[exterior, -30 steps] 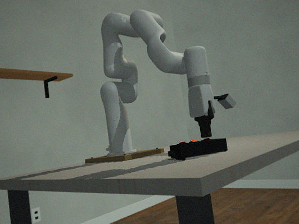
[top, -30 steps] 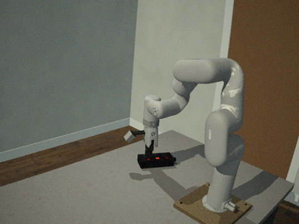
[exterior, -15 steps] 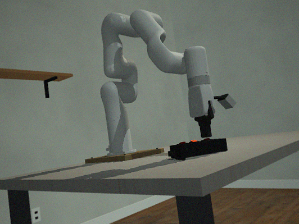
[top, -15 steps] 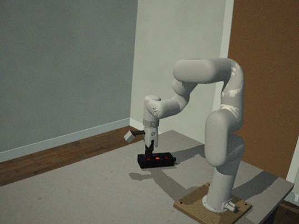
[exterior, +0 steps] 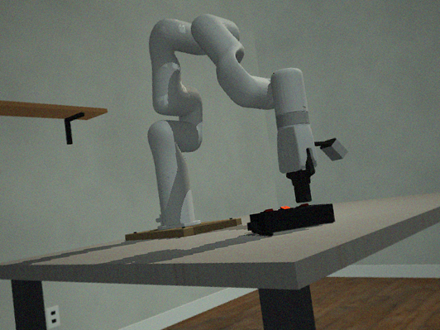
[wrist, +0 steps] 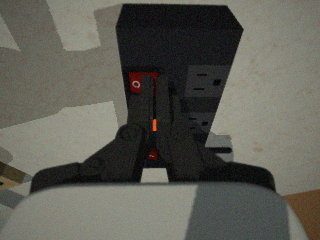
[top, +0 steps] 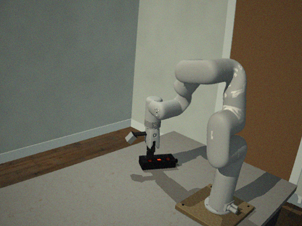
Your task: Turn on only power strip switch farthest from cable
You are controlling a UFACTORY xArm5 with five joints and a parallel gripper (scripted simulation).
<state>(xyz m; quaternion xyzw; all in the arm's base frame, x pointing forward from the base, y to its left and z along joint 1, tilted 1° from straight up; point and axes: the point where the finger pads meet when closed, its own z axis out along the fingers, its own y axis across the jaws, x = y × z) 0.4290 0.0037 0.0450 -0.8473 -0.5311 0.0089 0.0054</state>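
The black power strip (top: 164, 164) (exterior: 291, 218) (wrist: 180, 45) lies flat on the grey table (top: 73, 200) (exterior: 184, 264) (wrist: 280, 100), the right way up. Its cable stub is at the end nearer the arm's base. My gripper (top: 149, 155) (exterior: 303, 199) (wrist: 154, 91) is shut and empty, with its fingertips down on the strip's far end. In the wrist view the tips rest beside the farthest red switch (wrist: 135, 83), which shows an "O" mark and no glow. A glowing orange switch (wrist: 154, 124) (top: 158, 159) (exterior: 285, 206) shows through the slit between the fingers. Another red switch (wrist: 151, 154) lies partly hidden nearer the wrist.
The arm stands on a wooden base plate (top: 211, 217) (exterior: 183, 230) at the table's edge. A wall shelf (exterior: 25, 108) hangs well off to the side. The strip's sockets (wrist: 205, 82) sit beside the switches. The table's edges drop to a wooden floor (top: 35, 159).
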